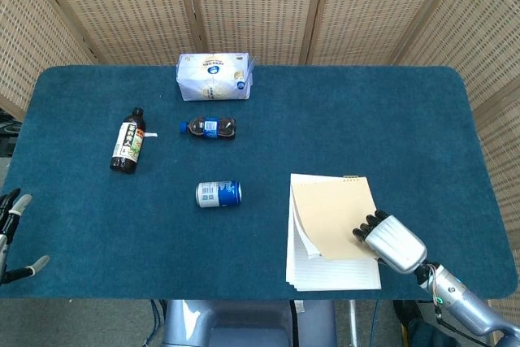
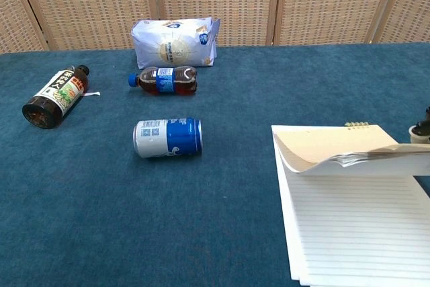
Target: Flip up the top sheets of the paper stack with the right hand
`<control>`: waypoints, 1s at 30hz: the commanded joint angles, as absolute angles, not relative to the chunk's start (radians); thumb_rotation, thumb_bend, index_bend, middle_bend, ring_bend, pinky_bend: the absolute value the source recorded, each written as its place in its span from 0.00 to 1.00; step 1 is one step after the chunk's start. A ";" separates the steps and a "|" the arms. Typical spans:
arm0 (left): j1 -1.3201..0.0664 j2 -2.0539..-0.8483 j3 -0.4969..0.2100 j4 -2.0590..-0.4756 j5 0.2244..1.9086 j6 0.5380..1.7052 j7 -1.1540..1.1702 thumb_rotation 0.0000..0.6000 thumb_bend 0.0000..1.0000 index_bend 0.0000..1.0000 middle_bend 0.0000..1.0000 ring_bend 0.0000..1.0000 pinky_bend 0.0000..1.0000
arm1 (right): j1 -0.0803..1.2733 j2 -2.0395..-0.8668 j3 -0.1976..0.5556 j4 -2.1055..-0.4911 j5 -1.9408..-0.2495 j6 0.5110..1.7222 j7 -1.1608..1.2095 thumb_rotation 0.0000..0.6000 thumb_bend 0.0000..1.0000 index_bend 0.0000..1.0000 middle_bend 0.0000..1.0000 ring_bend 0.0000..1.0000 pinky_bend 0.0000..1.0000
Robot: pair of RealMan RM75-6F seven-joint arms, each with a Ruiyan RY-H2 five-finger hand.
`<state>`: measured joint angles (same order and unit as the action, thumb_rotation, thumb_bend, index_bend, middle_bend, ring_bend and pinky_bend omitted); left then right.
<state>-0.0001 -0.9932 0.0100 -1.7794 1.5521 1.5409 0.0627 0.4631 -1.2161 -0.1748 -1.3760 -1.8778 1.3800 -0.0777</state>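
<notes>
The paper stack point(image 1: 325, 270) lies near the table's front edge on the right, with white lined sheets point(image 2: 356, 226) exposed. Its tan top sheets point(image 1: 333, 213) are curled up off the stack; in the chest view they point(image 2: 336, 154) arch above the lined page. My right hand point(image 1: 392, 242) grips their right edge, fingertips point(image 1: 370, 223) on top. In the chest view only a sliver of that hand point(image 2: 422, 129) shows at the right border. My left hand point(image 1: 12, 233) hangs off the table's front left corner, fingers apart and holding nothing.
A blue-and-white can point(image 1: 218, 193) lies on its side left of the stack. Further back are a small bottle point(image 1: 209, 127), a dark bottle point(image 1: 127, 141) and a white packet point(image 1: 214, 76). A wicker screen stands behind the table.
</notes>
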 commanded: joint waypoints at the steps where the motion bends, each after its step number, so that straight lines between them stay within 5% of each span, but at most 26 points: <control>1: 0.000 -0.994 0.010 -1.780 1.551 1.540 0.063 1.00 0.00 0.00 0.00 0.00 0.00 | 0.469 -1.207 -0.159 -1.394 -1.869 1.377 -0.074 1.00 0.57 0.68 0.64 0.49 0.46; 11: -0.011 -0.993 -0.002 -1.783 1.520 1.518 0.065 1.00 0.00 0.00 0.00 0.00 0.00 | 0.573 -1.134 0.017 -1.503 -1.704 1.260 -0.116 1.00 0.57 0.68 0.64 0.49 0.46; 20: -0.036 -0.986 -0.021 -1.791 1.460 1.466 0.067 1.00 0.00 0.00 0.00 0.00 0.00 | 0.755 -1.092 0.160 -1.494 -1.470 0.935 -0.176 1.00 0.57 0.68 0.64 0.49 0.46; 30: -0.083 -0.997 -0.059 -1.794 1.337 1.381 0.112 1.00 0.00 0.00 0.00 0.00 0.00 | 0.946 -1.340 0.229 -1.109 -1.223 0.698 -0.352 1.00 0.57 0.68 0.64 0.49 0.46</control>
<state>-0.0747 -0.9940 -0.0512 -1.7945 1.3529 1.3929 0.1020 0.8693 -1.2417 0.2060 -1.2487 -1.2897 0.7797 -0.2738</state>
